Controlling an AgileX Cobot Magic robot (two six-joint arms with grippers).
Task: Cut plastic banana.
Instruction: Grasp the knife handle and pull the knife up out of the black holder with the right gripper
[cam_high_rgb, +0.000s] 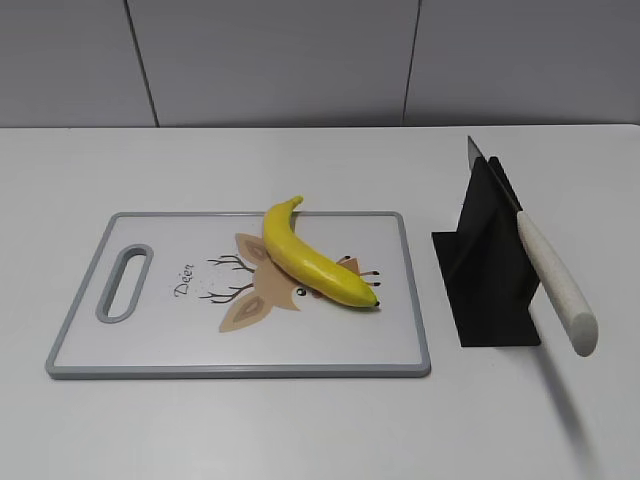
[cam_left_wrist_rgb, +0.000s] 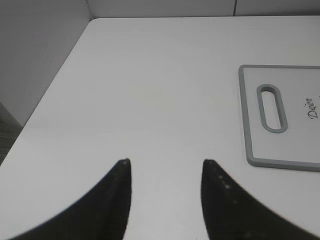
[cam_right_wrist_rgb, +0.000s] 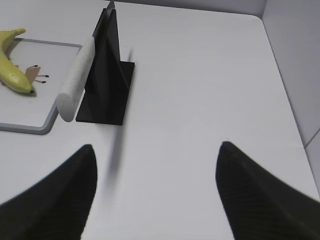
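The yellow plastic banana (cam_high_rgb: 312, 257) lies whole on the white cutting board (cam_high_rgb: 150, 345), stem toward the back; it also shows in the right wrist view (cam_right_wrist_rgb: 12, 62). A knife with a white handle (cam_high_rgb: 556, 280) rests slanted in a black stand (cam_high_rgb: 487, 262), seen too in the right wrist view (cam_right_wrist_rgb: 76, 79). My left gripper (cam_left_wrist_rgb: 166, 162) is open and empty over bare table, left of the board's handle slot (cam_left_wrist_rgb: 272, 108). My right gripper (cam_right_wrist_rgb: 157, 147) is open and empty, in front of and right of the knife stand (cam_right_wrist_rgb: 107, 75). Neither gripper shows in the exterior view.
The cutting board has a grey rim (cam_left_wrist_rgb: 246, 117) and a deer drawing. The white table (cam_high_rgb: 300, 430) ends at grey walls behind, at the left (cam_left_wrist_rgb: 30, 65) and at the right (cam_right_wrist_rgb: 295, 60).
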